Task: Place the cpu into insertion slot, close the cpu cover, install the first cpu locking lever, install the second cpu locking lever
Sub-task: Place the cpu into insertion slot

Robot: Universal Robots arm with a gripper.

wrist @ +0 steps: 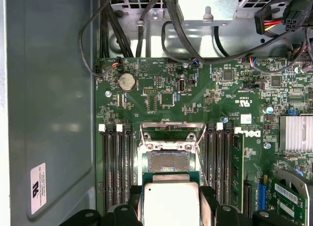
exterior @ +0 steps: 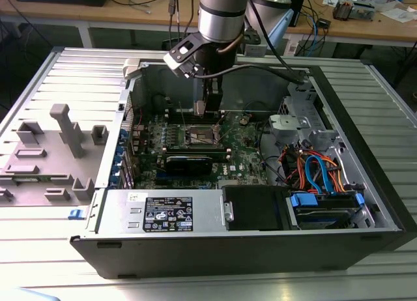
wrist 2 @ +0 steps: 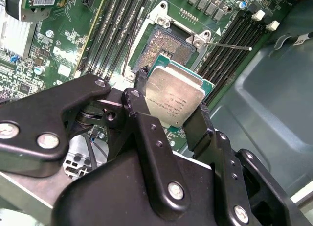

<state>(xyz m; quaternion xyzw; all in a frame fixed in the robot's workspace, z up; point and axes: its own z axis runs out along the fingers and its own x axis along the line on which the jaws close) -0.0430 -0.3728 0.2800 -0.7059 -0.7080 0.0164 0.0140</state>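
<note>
- cpu clamped by its edges in gripper, hovering just off insertion slot, not seated
- insertion slot open, mid-motherboard, between memory slots
- my call: square chip to socket rim, keep level, descend straight, no sliding

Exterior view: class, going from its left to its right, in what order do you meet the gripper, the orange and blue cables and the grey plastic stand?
Grey plastic stand → gripper, holding the chip → orange and blue cables.
</note>
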